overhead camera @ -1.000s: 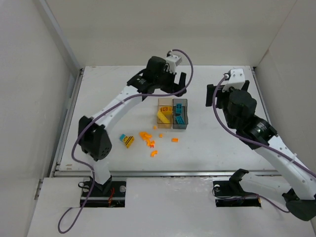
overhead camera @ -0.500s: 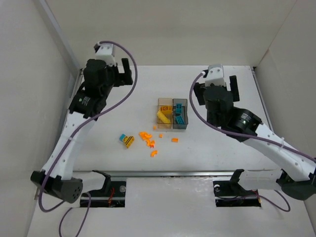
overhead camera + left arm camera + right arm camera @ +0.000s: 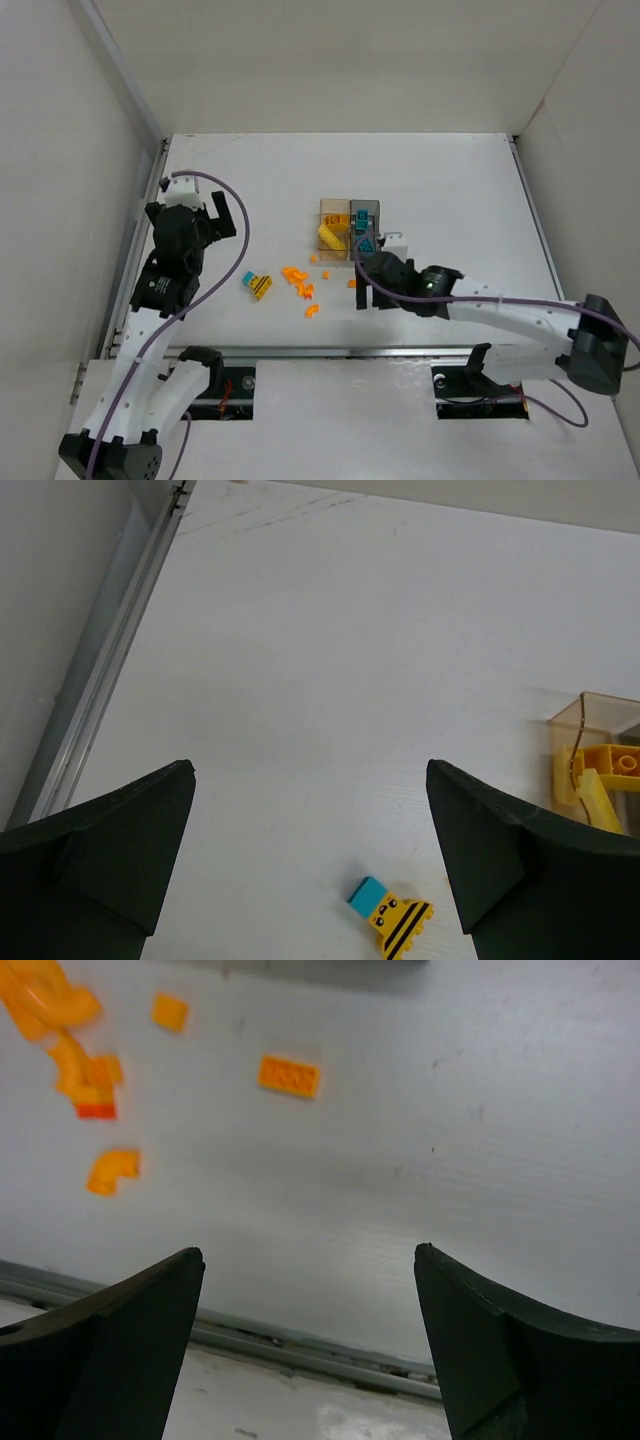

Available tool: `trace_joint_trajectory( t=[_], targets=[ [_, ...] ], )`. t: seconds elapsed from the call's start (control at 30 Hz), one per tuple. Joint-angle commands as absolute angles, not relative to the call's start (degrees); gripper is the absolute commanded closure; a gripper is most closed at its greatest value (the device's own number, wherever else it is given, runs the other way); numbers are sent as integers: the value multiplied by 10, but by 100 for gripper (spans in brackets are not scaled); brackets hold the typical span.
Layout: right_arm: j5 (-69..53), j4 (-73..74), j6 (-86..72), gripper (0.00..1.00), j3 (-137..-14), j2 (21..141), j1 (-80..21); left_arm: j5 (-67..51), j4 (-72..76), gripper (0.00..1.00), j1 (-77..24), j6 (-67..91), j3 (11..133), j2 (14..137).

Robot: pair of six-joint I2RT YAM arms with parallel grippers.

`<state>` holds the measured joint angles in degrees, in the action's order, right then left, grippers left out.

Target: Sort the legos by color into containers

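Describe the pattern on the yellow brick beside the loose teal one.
Black stripes on the yellow brick; the left wrist view shows it best.

Overhead camera surveys the whole bench (image 3: 450, 170); wrist cameras peer closely beyond left pincer (image 3: 308, 770) and right pincer (image 3: 308, 1252) at its legos (image 3: 289, 1075).

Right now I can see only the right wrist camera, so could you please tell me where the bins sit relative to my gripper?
Observer: The amber bin and the grey bin stand side by side just beyond the right gripper, toward the far side of the table.
Operator: Thank you. What is inside them?
Observer: The amber bin holds yellow pieces; the grey bin holds blue pieces.
Operator: Are any loose bricks outside my view?
Observer: Yes, a striped yellow brick with a blue brick beside it lies to the left of the orange bricks.
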<state>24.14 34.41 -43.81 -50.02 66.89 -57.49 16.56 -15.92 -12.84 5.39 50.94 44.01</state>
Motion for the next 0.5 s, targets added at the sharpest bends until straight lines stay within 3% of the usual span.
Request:
trace_joint_trajectory(
  t=[0.0, 0.3, 0.47],
  targets=[
    [204, 322, -541, 8, -498, 711, -596, 154, -113, 0, -119, 66, 476, 420],
    [242, 318, -545, 5, -593, 887, -596, 137, -51, 0, -136, 69, 392, 396],
    [248, 313, -532, 12, -648, 983, -580, 156, -23, 0, -154, 51, 355, 386]
  ],
)
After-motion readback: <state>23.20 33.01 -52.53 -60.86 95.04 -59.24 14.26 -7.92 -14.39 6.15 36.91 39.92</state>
